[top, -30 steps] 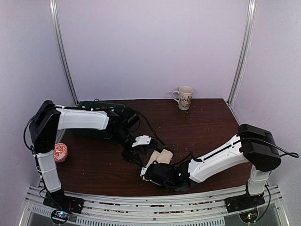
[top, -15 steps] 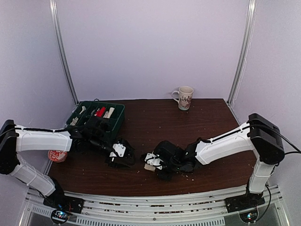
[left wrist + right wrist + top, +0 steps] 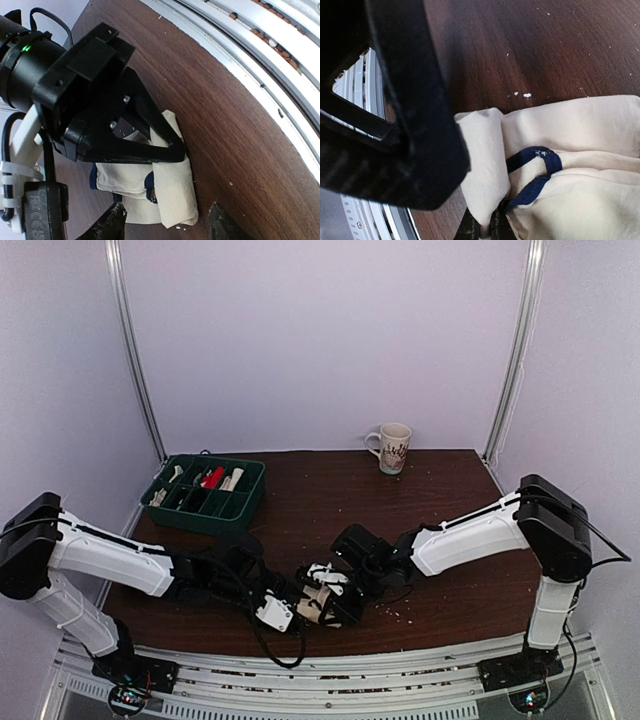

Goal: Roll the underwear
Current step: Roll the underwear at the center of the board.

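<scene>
Cream cloth trimmed navy, the underwear (image 3: 318, 602) lies bunched near the front edge of the table (image 3: 450, 500), seen from above. My left wrist shows my left gripper (image 3: 167, 226) spread apart astride the rolled end, gripping nothing. My right wrist shows my right gripper (image 3: 484, 229) clamped tight on a fold. Rolling seems midway; next needs a tighter tuck.

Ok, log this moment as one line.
underwear: loosely rolled on table | right gripper: shut on underwear | left gripper: open, poised at its end
</scene>
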You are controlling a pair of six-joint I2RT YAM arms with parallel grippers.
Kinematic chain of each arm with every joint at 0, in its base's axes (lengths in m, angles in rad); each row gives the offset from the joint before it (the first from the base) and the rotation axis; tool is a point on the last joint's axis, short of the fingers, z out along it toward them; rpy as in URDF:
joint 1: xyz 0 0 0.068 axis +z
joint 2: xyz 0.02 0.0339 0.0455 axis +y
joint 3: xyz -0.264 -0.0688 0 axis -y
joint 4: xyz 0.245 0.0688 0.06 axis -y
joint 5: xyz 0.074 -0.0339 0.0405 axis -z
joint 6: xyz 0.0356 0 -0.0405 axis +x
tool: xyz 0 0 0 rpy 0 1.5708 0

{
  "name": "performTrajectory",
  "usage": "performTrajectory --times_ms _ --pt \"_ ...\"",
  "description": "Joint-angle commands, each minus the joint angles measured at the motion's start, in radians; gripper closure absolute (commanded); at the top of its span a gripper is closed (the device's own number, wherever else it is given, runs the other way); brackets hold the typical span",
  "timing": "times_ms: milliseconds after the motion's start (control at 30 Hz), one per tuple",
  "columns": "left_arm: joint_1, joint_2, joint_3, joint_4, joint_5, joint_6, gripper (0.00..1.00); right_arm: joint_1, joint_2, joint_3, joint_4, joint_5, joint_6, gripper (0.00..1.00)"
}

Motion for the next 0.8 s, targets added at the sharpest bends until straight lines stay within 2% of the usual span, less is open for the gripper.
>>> performTrajectory --times_ms 0,200,467,600,767 --pt "-0.021 0.038 -0.008 0.093 -0.084 0.011 0.42 -0.005 0.053 -0.013 -0.082 -0.009 0.038 1.00" --pt "-0.054 0.106 -0.004 0.144 -0.143 -0.020 0.43 -0.024 0.066 0.005 -0.097 0.016 0.039 1.00" --pt "-0.060 0.197 0.005 0.199 -0.207 -0.059 0.59 -0.037 0.065 0.002 -0.103 0.041 0.037 0.99" --pt "-0.063 0.218 0.013 0.203 -0.212 -0.070 0.72 -0.044 0.063 -0.004 -0.105 0.051 0.031 0.99" --pt "-0.071 0.252 0.049 0.150 -0.188 -0.088 1.00 -0.053 0.036 -0.019 -0.105 0.092 0.031 0.95"
